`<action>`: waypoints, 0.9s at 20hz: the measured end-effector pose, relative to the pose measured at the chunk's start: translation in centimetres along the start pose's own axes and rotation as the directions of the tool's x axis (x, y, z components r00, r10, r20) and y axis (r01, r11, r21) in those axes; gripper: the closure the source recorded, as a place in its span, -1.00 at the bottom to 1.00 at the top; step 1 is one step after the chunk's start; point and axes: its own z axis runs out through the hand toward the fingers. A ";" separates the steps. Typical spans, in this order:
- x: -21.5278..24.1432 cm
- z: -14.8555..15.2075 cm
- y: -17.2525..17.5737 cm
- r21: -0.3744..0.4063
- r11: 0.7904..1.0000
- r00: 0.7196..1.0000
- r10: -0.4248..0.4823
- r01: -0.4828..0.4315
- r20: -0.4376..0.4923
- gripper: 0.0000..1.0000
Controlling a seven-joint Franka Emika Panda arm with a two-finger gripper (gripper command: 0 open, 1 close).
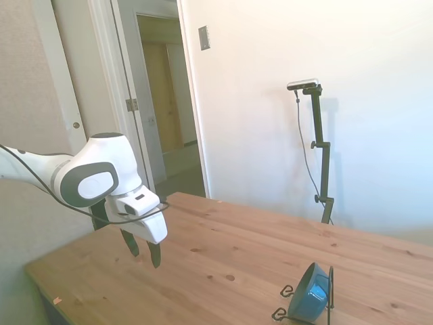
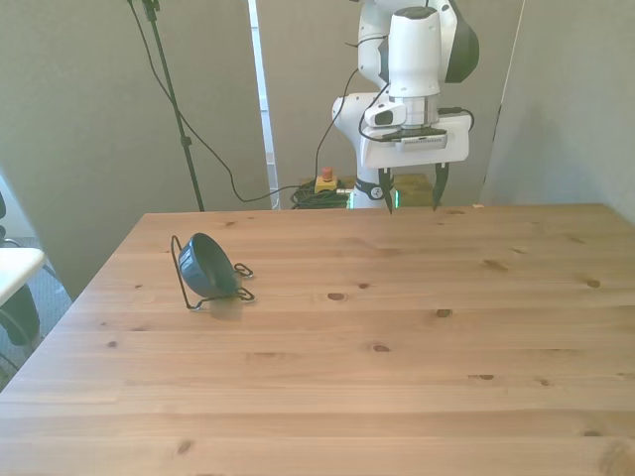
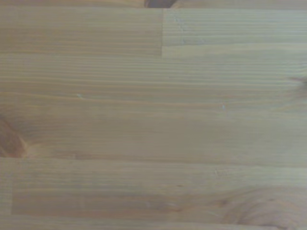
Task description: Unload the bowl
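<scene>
**Bowl on its rack, gripper empty at the far edge**

Nearest you in the front view, bare planks of the wooden table (image 2: 397,397) fill the foreground; the wrist view shows only that wood grain (image 3: 153,120). Farther in, toward the table's left edge as the front view has it, you see the small glossy dark teal-blue bowl (image 2: 210,266) tipped on its side in the thin black wire rack (image 2: 182,273). Farthest, the white arm's two-finger gripper (image 2: 411,190) hovers over the table's far edge, fingers spread and holding nothing, well apart from the bowl (image 1: 309,293).
</scene>
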 end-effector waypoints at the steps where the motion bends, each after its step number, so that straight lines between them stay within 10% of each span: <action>1: 0.1 0.1 0.0 0.001 1.000 1.000 0.000 0.000 0.000 -1.00; 7: 4.1 -1.1 2.8 -0.004 0.997 0.986 0.076 -0.078 -0.150 -1.00; 18: 19.6 -2.2 8.2 0.000 0.962 0.876 0.247 -0.272 -0.414 -1.00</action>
